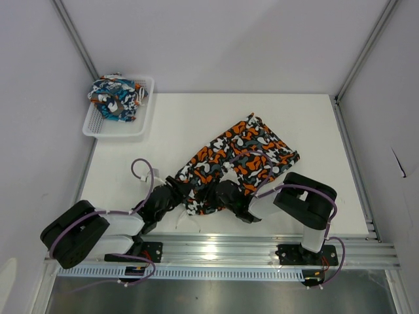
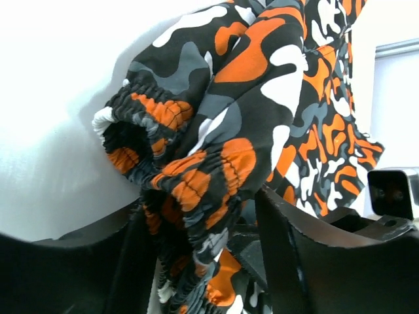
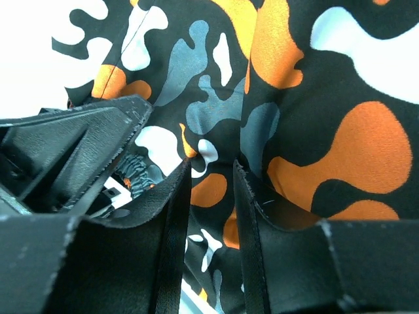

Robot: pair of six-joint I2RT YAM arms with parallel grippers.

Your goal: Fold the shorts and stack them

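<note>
Seemingly two shorts [image 1: 239, 157] [image 1: 116, 97], one basket [image 1: 105, 129], two arms [image 1: 98, 229] [image 1: 304, 203]

Right gripper [image 3: 213, 216] jaws are part open at a fold of camouflage shorts [image 3: 314, 98]

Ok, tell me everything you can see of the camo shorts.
The camo shorts are soft fabric in orange, black, grey and white blotches, with a gathered elastic waistband. They lie rumpled and unfolded on the white table, legs pointing away from the arms, waistband nearest them. The bunched waistband sits between the fingers of the left gripper; whether it is clamped is unclear. The right gripper is part open at a fold of the cloth.
</note>
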